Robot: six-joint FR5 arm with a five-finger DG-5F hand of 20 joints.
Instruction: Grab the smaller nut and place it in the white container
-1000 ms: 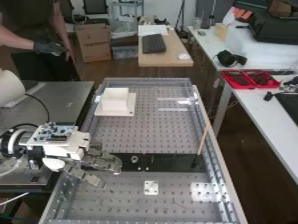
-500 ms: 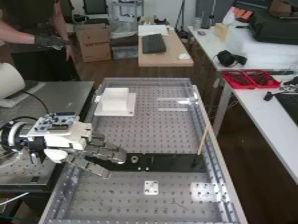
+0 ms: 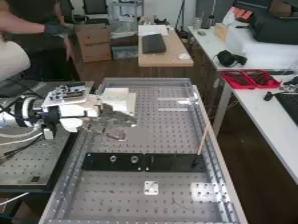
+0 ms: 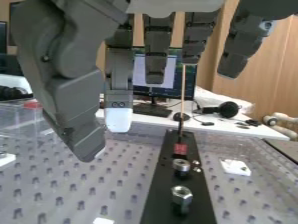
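Observation:
The hand hangs over the bench's left side in the high view, above the perforated plate and just in front of the white container, overlapping its near edge. On the flat black bar, well nearer than the hand, stand the larger nut and the bearing, side by side. The wrist view has the hand above the plate, off to one side of the bar, with the larger nut and the bearing standing upright. Nothing is held between the hand's parts.
The black bar crosses the plate, with a thin upright stick near its far-right end. A small white plate lies nearer. Raised rails edge the bench. Red trays stand on a side table.
The hand has risen off the bar's left end and moved away toward the white container, uncovering the larger nut. The bearing has stayed where it was.

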